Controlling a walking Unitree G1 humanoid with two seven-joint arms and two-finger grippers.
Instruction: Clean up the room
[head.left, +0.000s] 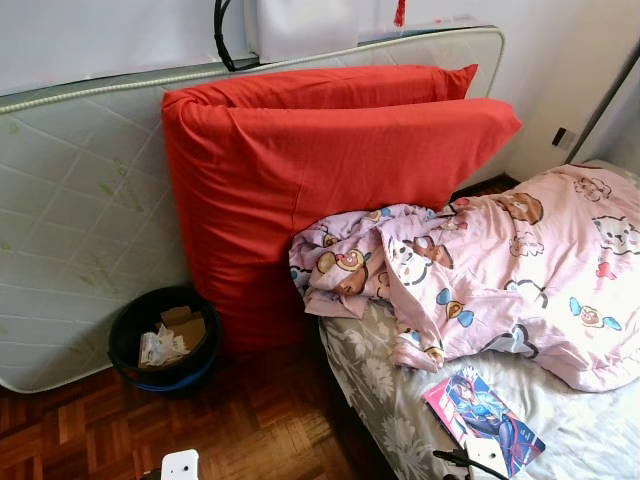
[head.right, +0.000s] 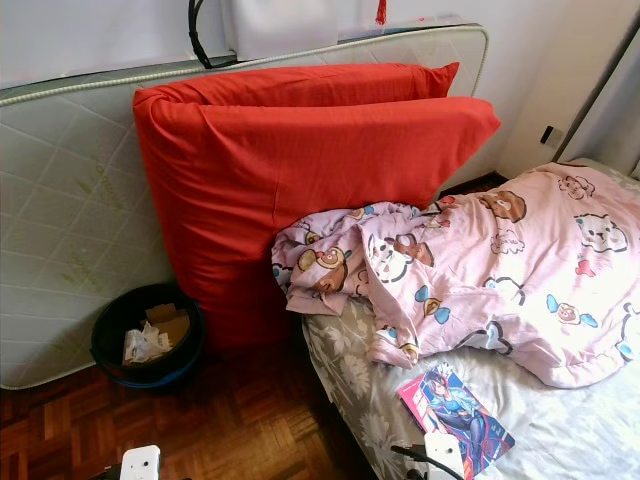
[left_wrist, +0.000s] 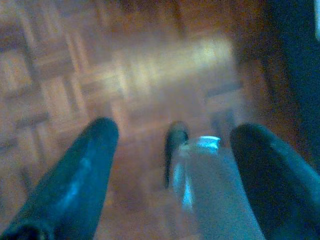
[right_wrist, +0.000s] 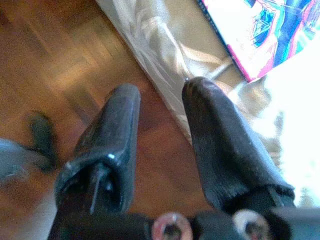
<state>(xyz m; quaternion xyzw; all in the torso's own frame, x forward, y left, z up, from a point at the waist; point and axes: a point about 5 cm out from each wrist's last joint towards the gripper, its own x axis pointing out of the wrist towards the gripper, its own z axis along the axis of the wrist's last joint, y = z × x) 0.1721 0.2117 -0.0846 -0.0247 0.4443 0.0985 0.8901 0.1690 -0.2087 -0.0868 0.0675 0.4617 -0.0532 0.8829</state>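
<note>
A pink cartoon-print quilt (head.left: 500, 270) lies crumpled on the bed (head.left: 375, 385), which has a grey leaf-pattern sheet. A colourful comic book (head.left: 485, 415) lies flat on the sheet near the bed's front edge. My right gripper (right_wrist: 162, 87) hangs open and empty over the bed's edge, and the comic book (right_wrist: 260, 30) lies beyond its fingertips. Over the parquet floor (left_wrist: 125, 75), my left gripper (left_wrist: 177, 127) is open and holds nothing. Low in the eye views, a white part of each arm (head.left: 180, 465) just shows.
One large red folded cushion leans against a white mattress (head.left: 80, 220) that stands on edge along the wall. A black bin (head.left: 125, 365) with paper and cardboard scraps sits on the floor beside it. Bare parquet (head.left: 260, 420) lies between bin and bed.
</note>
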